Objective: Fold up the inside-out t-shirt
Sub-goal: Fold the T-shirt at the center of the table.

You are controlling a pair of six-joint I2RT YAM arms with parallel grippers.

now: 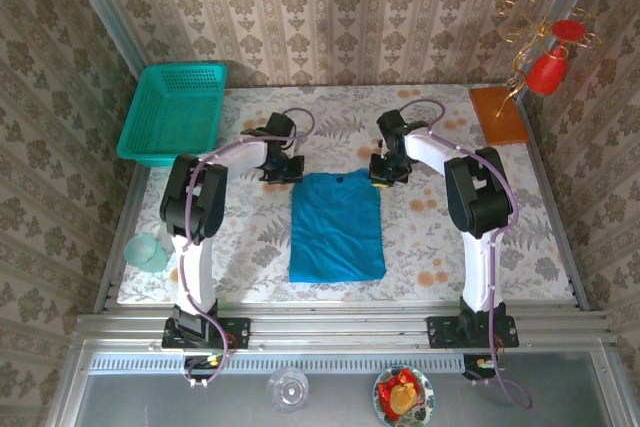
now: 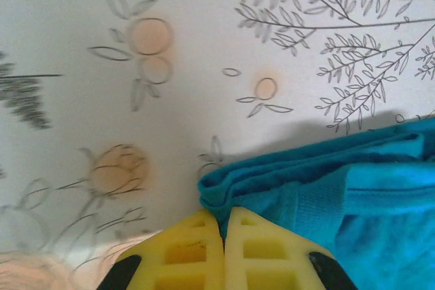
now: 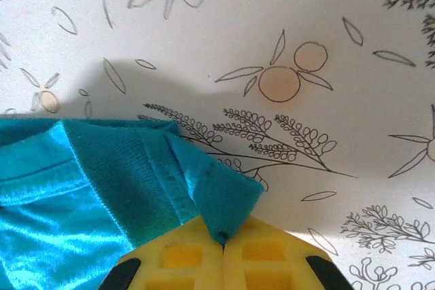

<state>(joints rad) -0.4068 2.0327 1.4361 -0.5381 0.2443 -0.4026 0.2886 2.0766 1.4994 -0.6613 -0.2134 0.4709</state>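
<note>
- The turquoise-green mesh basket (image 1: 172,112) sits at the far left corner of the table, well apart from the work.
- The left gripper (image 1: 284,173) is down at the far left corner of the inside-out t-shirt (image 1: 337,227). In the left wrist view its yellow fingers (image 2: 197,252) are pressed together, and the layered corner of the cloth (image 2: 319,188) meets their tips. It looks like a pinch on that edge, though the cloth lies flat there.
- The t-shirt lies mid-table between the two arms on the flowered tablecloth (image 1: 440,247). Its sides are already folded in, making a narrow rectangle with the collar at the far end.
- The right gripper (image 1: 386,175) is at the far right corner. In the right wrist view its fingers (image 3: 258,256) are clamped shut, with a peak of ribbed teal cloth (image 3: 224,198) drawn up into the tips, which is a plain grasp.
- My reading of the step: both far corners are taken, ready for the lengthwise fold.
- The next move calls for both arms to rise together and carry the collar edge toward the near hem. They should keep level and evenly spaced so the layers do not skew or slip from the left pinch.
</note>
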